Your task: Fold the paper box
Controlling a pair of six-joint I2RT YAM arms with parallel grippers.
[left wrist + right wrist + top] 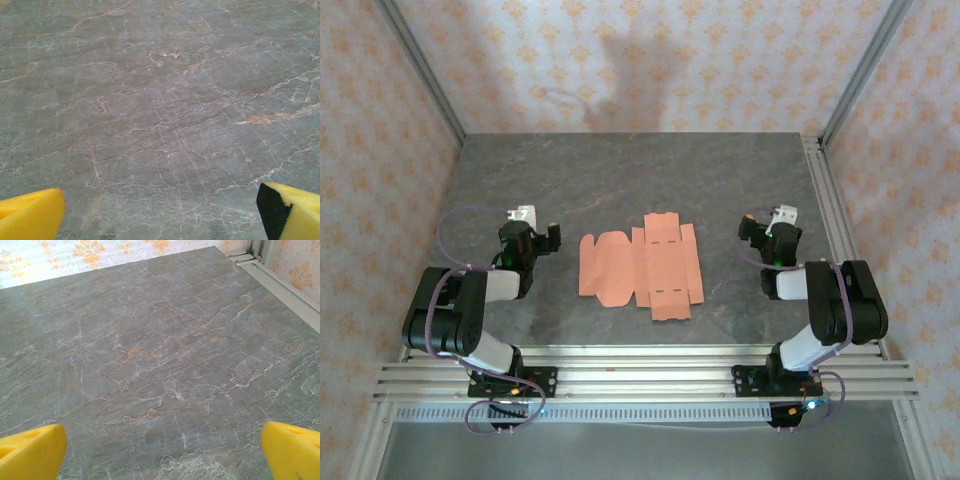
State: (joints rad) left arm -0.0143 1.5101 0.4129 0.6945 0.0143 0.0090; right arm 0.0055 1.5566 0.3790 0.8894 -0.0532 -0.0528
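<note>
From above, the grey veined surface [620,170] sits inside papered walls [620,60] with an orange motif. Aluminium rails [640,372] run along the near edge, and a side rail [825,220] runs down the right. The left arm [455,315] and right arm [840,300] stand at the near rails. The box [640,265] lies mid-surface between them as a flat, unfolded salmon-orange sheet with its flaps spread, touching neither arm. The left end effector [532,232] is near the sheet's left edge, and the right end effector [770,235] is farther off on the other side.

The wrist views show the grip state, too small to read from above. The left fingertips [30,217] and right fingertips [30,452], all yellow, stand wide apart and empty over the surface. The right wrist view also catches the side rail and wallpaper at its far edge.
</note>
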